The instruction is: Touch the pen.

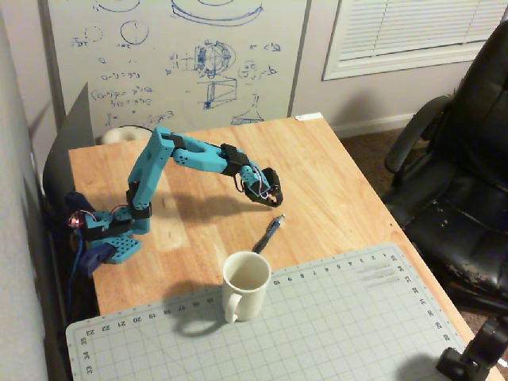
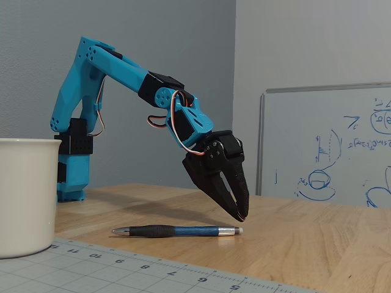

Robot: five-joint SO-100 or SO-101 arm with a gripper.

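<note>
Black pincer (image 2: 242,215), nearly closed and empty, hovers above pen (image 2: 183,231) end; approach step, short descent needed.

Gripper (image 2: 241,215) poised above one end of the pen (image 2: 177,231) on the tabletop (image 1: 333,175).

In a fixed view the pen (image 1: 269,234) lies flat just below the gripper (image 1: 274,199), running from it toward the mug (image 1: 244,286). The mug stands on the cutting mat (image 1: 333,317), beyond the pen's far end. The whiteboard (image 1: 175,55) is behind the gripper.
</note>
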